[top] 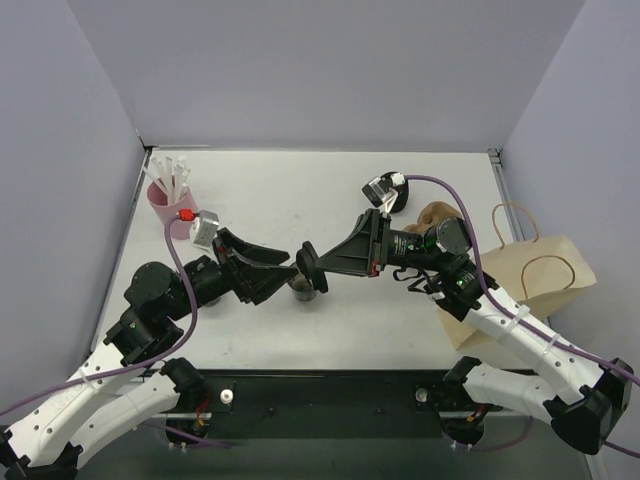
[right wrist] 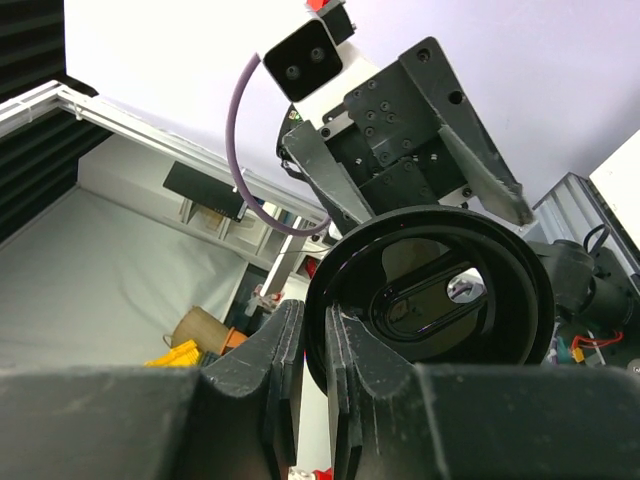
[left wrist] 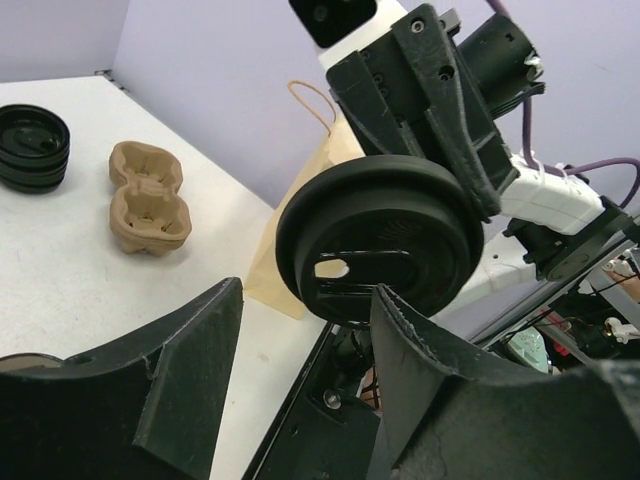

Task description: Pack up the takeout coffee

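Note:
The takeout coffee cup (top: pixel 302 288) stands lidless on the table just left of the middle. Its black round lid (top: pixel 309 268) is held on edge above the cup, with my right gripper (top: pixel 320 264) shut on the rim. In the right wrist view the fingers (right wrist: pixel 285 345) pinch the lid (right wrist: pixel 440 300) at its left edge. My left gripper (top: pixel 288 276) stands open just left of the cup, its tips beside the lid. In the left wrist view the lid (left wrist: pixel 380 235) hangs facing me beyond the open left gripper (left wrist: pixel 310 300).
A brown paper bag (top: pixel 540 272) lies at the right edge, also seen in the left wrist view (left wrist: pixel 300 235). A brown pulp cup carrier (left wrist: pixel 148 197) and a stack of black cup lids (left wrist: pixel 33 147) sit at the back right. A pink cup of white sticks (top: pixel 168 203) stands back left.

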Motion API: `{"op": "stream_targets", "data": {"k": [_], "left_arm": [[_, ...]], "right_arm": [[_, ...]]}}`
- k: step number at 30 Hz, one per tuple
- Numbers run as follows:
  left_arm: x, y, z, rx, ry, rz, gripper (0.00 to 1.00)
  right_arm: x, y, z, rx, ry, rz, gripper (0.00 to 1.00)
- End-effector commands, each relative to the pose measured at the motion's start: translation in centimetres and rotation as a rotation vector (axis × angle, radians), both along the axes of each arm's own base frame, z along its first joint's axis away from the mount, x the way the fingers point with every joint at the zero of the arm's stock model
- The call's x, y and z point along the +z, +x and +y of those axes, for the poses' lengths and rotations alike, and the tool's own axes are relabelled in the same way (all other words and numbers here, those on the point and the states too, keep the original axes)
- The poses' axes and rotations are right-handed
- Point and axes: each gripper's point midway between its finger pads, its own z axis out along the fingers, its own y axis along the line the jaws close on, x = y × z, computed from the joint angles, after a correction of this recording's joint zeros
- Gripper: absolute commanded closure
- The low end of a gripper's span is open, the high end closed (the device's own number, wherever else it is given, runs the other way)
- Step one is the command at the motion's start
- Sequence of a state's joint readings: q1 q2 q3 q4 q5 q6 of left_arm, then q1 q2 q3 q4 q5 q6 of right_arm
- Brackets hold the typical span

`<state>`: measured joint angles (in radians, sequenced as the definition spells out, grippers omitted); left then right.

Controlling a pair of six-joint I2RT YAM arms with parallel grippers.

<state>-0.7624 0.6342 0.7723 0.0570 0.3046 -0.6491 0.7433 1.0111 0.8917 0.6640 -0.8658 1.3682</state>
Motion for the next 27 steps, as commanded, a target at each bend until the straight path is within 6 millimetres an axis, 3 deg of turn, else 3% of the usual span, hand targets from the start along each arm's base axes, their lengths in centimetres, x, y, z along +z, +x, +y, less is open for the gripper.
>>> {"op": "stream_targets", "data": {"k": [1,6,17,24,27], "left_arm": [[2.2,-0.9,0.5,-0.016,-0.057,-0.071,0.36],[1.5,-0.3,0.0,-0.016,-0.04,-0.054,0.4],[2.0,-0.1,-0.7,-0.037,-0.079,-0.049,0.45],[0.8,-0.2,-1.5,-0.078,-0.075,-0.013,0.78],[-0.1,0.2,-1.3,-0.051,-0.059,0.02,0.91]], "right_arm": [[2.0,-1.4,-0.7,0.022,0.065,-0.082,0.87],[2.9,-1.8,-0.9,0.047,0.116,-0.075,0.87],[2.3,-2.1,-0.9,0.054,0.12,-0.057,0.87],[2.2,-2.1,-1.0,0.049,0.141,-0.048,0.86],[2.3,-2.2,-1.2,0.047,0.144,-0.053,0.8]]}}
